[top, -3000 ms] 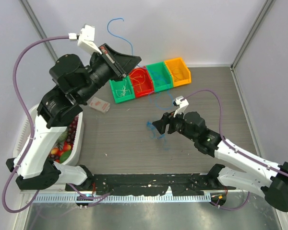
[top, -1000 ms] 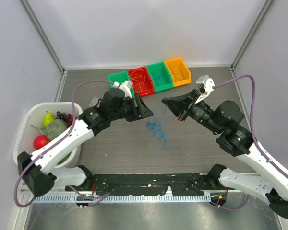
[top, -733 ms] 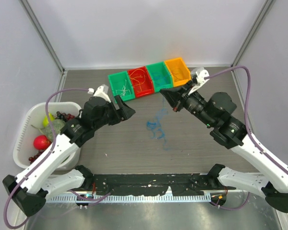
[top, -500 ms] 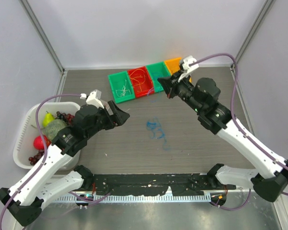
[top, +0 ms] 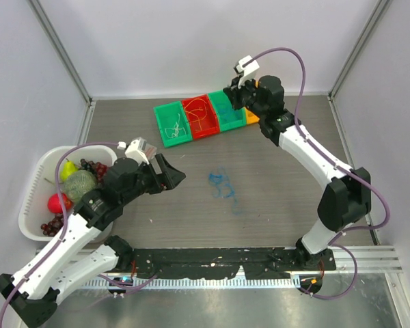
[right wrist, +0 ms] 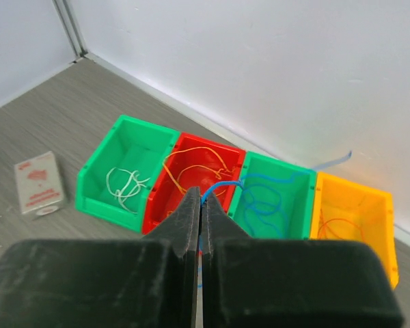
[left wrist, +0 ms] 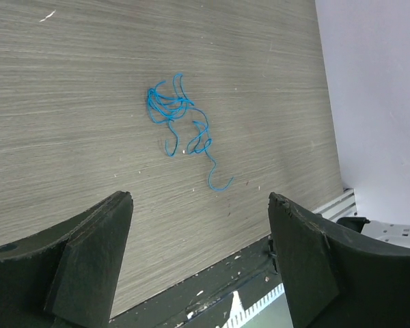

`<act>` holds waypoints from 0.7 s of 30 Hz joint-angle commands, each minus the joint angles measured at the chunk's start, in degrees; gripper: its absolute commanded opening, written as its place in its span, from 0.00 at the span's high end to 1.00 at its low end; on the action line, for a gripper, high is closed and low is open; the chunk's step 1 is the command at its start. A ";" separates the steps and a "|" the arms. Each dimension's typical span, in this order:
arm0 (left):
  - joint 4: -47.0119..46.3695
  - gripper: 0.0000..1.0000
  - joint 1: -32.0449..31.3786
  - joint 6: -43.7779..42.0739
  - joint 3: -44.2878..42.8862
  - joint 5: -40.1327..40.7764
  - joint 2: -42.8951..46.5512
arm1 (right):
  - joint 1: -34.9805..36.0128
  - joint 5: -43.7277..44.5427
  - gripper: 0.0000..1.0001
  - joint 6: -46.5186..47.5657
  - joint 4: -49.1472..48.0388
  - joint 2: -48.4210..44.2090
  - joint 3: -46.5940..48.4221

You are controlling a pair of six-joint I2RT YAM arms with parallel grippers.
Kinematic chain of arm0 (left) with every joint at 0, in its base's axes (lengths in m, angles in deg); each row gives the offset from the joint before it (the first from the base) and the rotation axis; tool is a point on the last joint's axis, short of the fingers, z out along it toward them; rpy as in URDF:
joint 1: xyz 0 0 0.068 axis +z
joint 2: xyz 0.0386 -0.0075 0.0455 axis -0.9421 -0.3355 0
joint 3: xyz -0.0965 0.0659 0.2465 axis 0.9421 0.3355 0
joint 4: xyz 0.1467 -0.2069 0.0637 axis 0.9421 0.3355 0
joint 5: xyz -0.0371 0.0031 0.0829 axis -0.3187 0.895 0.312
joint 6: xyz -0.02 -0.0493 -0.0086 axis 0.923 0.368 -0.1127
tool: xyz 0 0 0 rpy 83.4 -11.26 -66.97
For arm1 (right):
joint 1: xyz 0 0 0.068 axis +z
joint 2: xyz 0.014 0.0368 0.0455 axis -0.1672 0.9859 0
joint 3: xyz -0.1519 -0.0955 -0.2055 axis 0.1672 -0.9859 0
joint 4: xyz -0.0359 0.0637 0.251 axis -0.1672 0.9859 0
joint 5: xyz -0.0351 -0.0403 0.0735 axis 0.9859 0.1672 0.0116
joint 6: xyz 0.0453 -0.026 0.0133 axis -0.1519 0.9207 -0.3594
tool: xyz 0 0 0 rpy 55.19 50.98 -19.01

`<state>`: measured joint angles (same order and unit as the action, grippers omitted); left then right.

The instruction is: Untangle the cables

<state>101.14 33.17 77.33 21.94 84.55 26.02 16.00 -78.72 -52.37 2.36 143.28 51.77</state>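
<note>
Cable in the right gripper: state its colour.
Blue; the cable shows best in the right wrist view.

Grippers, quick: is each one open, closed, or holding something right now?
Left gripper: open, holding nothing.
Right gripper: closed on a thin blue cable.

Your grey wood-grain worktop (top: 260, 205) is carrying a blue cable tangle (top: 223, 184) lying near its middle, four bins (top: 176, 140) lining the back edge, a small card (right wrist: 37, 183) lying beside them, and a white basket (top: 27, 201) sitting at left.
</note>
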 commanded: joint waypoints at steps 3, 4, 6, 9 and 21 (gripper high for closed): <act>-0.47 0.15 0.06 -2.44 -1.34 0.48 1.72 | -3.47 -3.84 0.99 3.99 -7.18 4.60 7.04; -0.55 0.15 0.14 -2.61 -1.43 0.48 1.54 | -4.17 -4.28 0.99 3.90 -8.14 6.35 8.34; -0.64 0.15 0.14 -3.05 -1.78 0.30 0.93 | -4.79 -4.72 1.00 4.17 -8.68 9.51 10.80; -0.90 0.15 0.06 -3.49 -2.13 0.04 -0.13 | -5.67 -6.21 0.99 4.78 -9.73 14.87 13.54; -2.66 0.15 0.14 -3.76 -2.57 -1.10 -3.47 | -8.13 -9.55 0.99 0.74 -12.81 23.15 11.44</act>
<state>101.20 33.17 74.43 21.83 84.40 23.42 8.57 -86.00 -49.53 -4.53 166.34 63.79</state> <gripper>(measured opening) 0.851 0.036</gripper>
